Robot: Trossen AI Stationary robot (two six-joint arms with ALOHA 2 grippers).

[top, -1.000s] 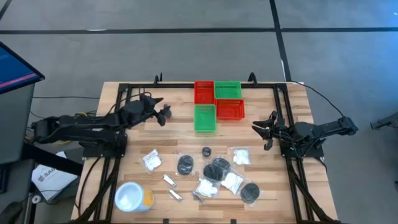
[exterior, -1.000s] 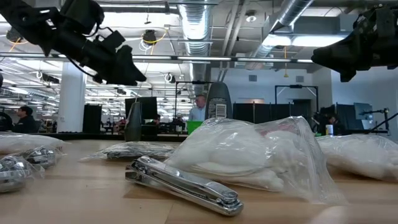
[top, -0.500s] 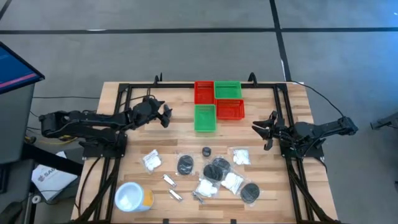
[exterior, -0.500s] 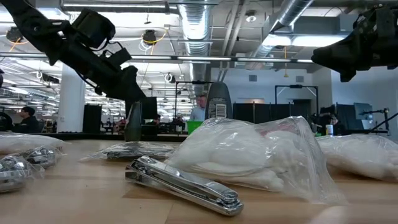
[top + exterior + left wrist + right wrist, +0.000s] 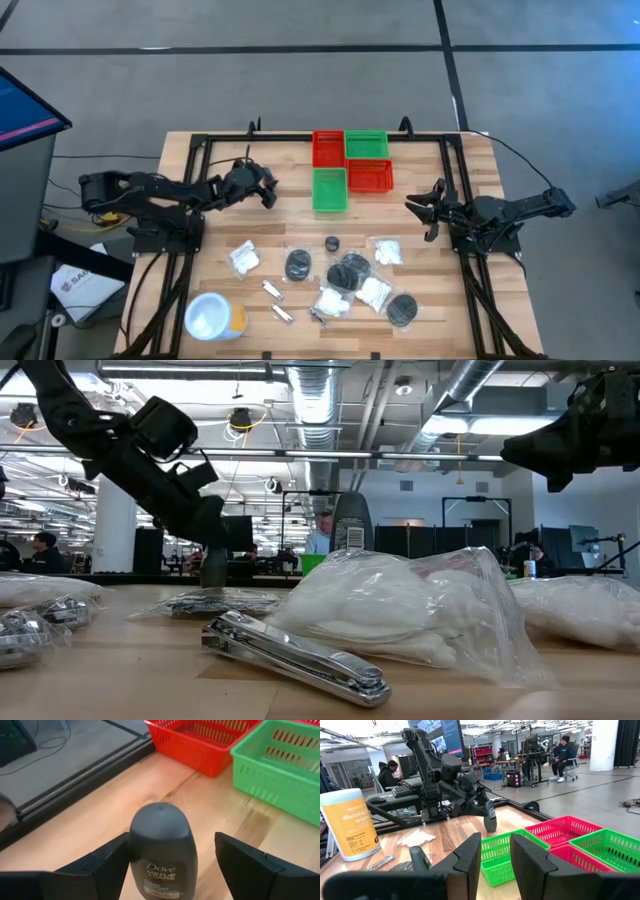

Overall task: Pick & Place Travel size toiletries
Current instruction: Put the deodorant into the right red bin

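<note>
Wooden counter [image 5: 220,215] in a big open workshop, monitors and seated people far behind. At nine o'clock, left hand [image 5: 268,190] low over the boards, fingers spread wide either side of a small dark grey bottle [image 5: 163,851]; bottle upright between them, contact with the pads not discernible. Toward seven o'clock, white round tub [image 5: 212,317] with orange side. Nearer centre, a white packet [image 5: 243,259], two thin silver nail clippers [image 5: 272,291], then black discs [image 5: 298,265] in clear wrap and more white packets [image 5: 372,292] clustered around six o'clock. At twelve o'clock, red and green bins [image 5: 350,166] set together in a block. At three o'clock, right hand [image 5: 431,210] raised clear of the counter, holding nothing, fingers [image 5: 468,861] parted by a narrow gap, well apart from the toiletries.
</note>
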